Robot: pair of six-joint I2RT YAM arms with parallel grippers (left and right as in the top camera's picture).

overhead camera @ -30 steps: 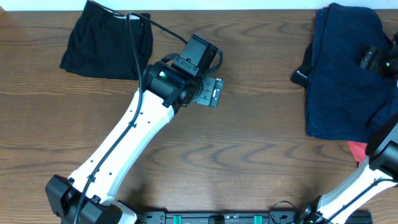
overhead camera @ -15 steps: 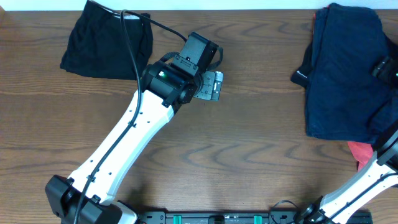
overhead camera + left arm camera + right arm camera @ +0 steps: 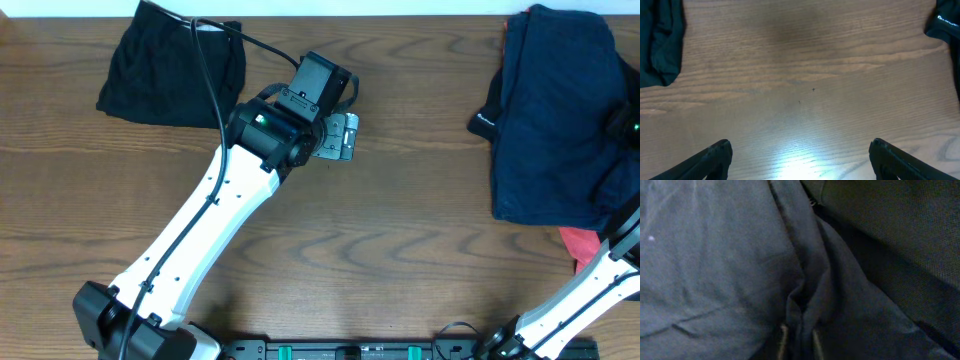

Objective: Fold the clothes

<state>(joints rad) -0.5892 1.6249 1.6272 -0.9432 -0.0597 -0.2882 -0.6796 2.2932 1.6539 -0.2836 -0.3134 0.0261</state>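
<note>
A pile of dark navy clothes (image 3: 550,120) lies at the table's back right, with a coral-pink piece (image 3: 578,243) peeking out beneath its front edge. A black garment (image 3: 175,65) lies folded at the back left. My right gripper (image 3: 627,126) sits on the navy pile's right side. In the right wrist view it (image 3: 800,344) is shut on a raised fold of navy fabric (image 3: 805,295). My left gripper (image 3: 801,152) hangs open over bare wood mid-table, nothing between its fingers; the black garment (image 3: 660,45) and the navy pile (image 3: 946,25) show at that view's edges.
The wooden table (image 3: 400,240) runs the full width. The left arm (image 3: 200,230) stretches diagonally from the front left toward the middle, its cable trailing over the black garment. The arm bases stand along the front edge.
My right gripper has come down onto the navy pile and closed on a fold of it. The left gripper has edged slightly back and stays open.
</note>
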